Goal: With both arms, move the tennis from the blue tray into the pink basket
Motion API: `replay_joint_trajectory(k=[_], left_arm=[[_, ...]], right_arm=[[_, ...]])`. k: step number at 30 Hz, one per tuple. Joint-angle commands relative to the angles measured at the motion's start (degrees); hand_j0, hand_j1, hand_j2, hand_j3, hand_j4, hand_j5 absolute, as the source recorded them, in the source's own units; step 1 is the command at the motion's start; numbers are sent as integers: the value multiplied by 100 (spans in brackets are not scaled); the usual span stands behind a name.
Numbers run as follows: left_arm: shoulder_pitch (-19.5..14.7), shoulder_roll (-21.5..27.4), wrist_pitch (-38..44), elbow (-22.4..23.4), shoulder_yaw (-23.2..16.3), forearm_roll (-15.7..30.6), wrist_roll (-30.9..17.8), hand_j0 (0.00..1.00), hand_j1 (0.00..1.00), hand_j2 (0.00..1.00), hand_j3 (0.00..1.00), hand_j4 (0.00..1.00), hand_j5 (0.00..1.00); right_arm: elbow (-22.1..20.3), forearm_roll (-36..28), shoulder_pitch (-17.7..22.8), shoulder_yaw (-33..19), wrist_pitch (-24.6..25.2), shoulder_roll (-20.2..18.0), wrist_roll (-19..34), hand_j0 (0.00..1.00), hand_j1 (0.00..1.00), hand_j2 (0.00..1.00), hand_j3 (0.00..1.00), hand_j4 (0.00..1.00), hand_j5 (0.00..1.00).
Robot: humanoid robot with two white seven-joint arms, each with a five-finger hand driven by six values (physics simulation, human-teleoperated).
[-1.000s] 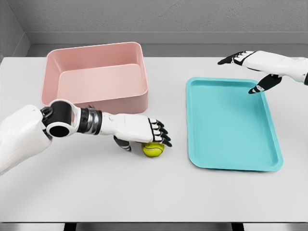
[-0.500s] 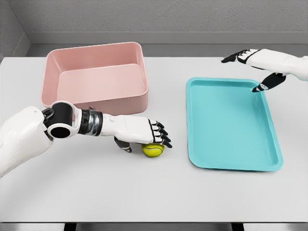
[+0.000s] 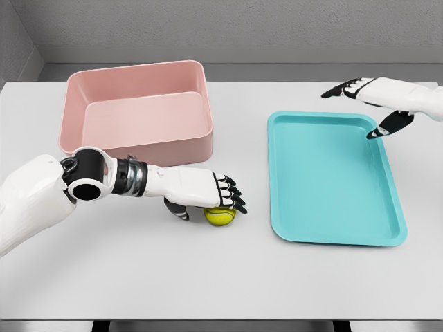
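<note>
1 tennis ball (image 3: 220, 216), 1 tray (image 3: 332, 181), 1 basket (image 3: 138, 111)

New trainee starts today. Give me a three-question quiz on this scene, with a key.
1. True or false: the tennis ball lies in the blue tray.
2. Which hand is over the ball? A) left hand B) right hand C) neither
3. Fill in: the pink basket sits toward the table's far ____ side in the head view.

Key:
1. False. The ball rests on the table, between basket and tray.
2. A. Its fingers arch over the ball; a closed grasp is not clear.
3. Left.
</note>
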Motion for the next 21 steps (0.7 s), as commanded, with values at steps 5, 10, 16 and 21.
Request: replay_joint_trajectory(k=[5, 10, 16, 21], left_arm=[[9, 8, 13, -18, -3, 43, 3, 83, 83, 83, 83, 83, 83], [18, 26, 13, -27, 14, 51, 3, 66, 66, 66, 66, 66, 66], [35, 70, 13, -71, 23, 60, 11, 63, 63, 63, 63, 63, 63], [35, 70, 13, -71, 32, 60, 3, 63, 63, 63, 63, 63, 63]], right_arm=[[-68, -39, -9, 30, 14, -11, -20, 100, 100, 100, 100, 100, 100], [-77, -39, -26, 100, 14, -19, -20, 100, 100, 100, 100, 100, 100], [-121, -39, -26, 109, 14, -19, -20, 100, 100, 100, 100, 100, 100], [-218, -39, -26, 109, 14, -19, -20, 100, 100, 100, 100, 100, 100]])
